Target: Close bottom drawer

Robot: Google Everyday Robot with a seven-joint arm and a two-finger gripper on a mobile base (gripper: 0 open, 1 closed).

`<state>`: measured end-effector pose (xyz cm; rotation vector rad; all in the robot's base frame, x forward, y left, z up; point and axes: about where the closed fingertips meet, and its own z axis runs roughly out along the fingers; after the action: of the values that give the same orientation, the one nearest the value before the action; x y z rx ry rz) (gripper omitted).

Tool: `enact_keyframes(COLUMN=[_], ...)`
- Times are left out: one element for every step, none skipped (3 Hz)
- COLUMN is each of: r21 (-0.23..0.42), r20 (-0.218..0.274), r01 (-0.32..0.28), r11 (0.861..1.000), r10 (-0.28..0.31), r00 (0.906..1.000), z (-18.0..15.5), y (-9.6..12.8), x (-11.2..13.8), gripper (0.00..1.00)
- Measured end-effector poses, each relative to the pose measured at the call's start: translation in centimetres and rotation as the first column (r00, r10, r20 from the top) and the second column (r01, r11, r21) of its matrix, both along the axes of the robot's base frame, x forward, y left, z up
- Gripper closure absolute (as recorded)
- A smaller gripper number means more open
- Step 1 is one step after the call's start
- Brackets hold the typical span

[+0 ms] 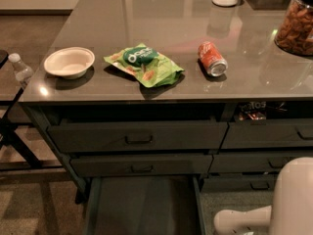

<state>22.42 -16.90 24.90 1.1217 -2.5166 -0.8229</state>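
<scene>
The bottom drawer is pulled far out from the cabinet. Its dark grey-green inside shows at the bottom centre, and its front and handle are cut off by the lower edge of the view. Two wide drawers stand above it, the upper and the middle; both stick out a little. Only white parts of my arm show at the bottom right, to the right of the open drawer. My gripper is out of view, below or beyond that corner.
On the counter top lie a white bowl, a green chip bag and a red can on its side. A jar of nuts stands at the right edge. A water bottle stands on the left.
</scene>
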Motion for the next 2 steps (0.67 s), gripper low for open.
enact_keyframes(r21=[0.002, -0.001], r20=[0.028, 0.080], r01=[0.056, 0.099], r11=[0.998, 0.995], r10=[-0.056, -0.098], r00=[0.9980, 0.9919], z=[-3.6, -5.8], y=[0.7, 1.4], x=[1.3, 3.7], gripper=[1.00, 1.00])
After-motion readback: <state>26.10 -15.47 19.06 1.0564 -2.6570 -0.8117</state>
